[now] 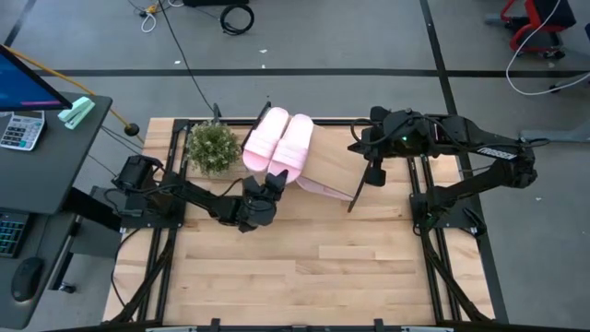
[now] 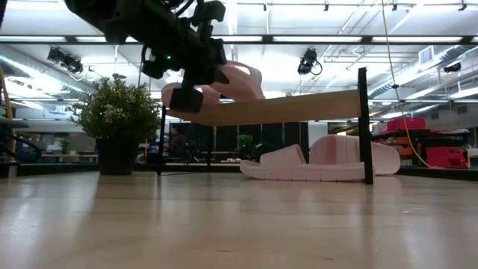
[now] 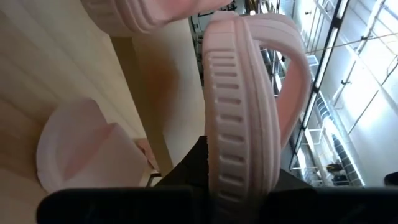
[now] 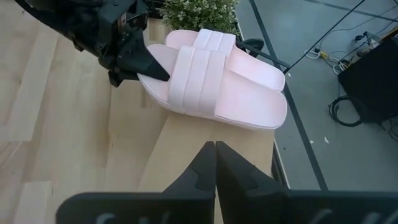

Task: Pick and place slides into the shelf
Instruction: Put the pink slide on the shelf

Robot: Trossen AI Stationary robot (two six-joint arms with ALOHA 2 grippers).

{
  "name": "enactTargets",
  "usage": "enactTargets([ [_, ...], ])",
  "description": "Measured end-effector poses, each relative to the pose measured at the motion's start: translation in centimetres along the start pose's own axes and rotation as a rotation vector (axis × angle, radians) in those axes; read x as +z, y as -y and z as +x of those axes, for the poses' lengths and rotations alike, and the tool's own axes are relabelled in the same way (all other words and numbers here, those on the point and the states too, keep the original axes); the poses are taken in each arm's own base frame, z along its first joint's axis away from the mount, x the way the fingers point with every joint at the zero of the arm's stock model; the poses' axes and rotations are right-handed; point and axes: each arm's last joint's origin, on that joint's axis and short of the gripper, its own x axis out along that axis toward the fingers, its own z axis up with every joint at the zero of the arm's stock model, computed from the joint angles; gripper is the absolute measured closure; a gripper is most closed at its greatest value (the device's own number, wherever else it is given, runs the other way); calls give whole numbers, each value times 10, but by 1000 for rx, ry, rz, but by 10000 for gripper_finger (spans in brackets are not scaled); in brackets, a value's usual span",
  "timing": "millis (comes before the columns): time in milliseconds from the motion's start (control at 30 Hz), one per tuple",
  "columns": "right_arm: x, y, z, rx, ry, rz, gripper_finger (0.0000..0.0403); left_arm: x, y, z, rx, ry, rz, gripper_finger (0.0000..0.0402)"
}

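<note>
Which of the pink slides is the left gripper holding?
The light pink foam slide on the slanted light-wood shelf, the right one of the pair there; the left gripper clamps its toe end.

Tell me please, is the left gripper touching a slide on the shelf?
Touching: in the left wrist view the left gripper pinches the slide's sole edge.

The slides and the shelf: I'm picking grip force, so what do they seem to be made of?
The slides look like soft moulded foam, matte pale pink, with thick rounded edges and a ribbed sole rim in the left wrist view. The shelf looks like light wood, smooth with faint grain, on thin black legs that are probably metal.
</note>
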Motion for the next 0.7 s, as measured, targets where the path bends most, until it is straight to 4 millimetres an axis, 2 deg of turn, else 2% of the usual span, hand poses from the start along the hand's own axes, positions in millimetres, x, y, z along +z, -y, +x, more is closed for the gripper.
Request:
enactTargets([
  [300,0,0,0,3,1,-1,396,2,-7,0,32,5,-11,360],
  [700,0,0,0,6,1,-1,396,6,-7,12,52,-13,-16,360],
])
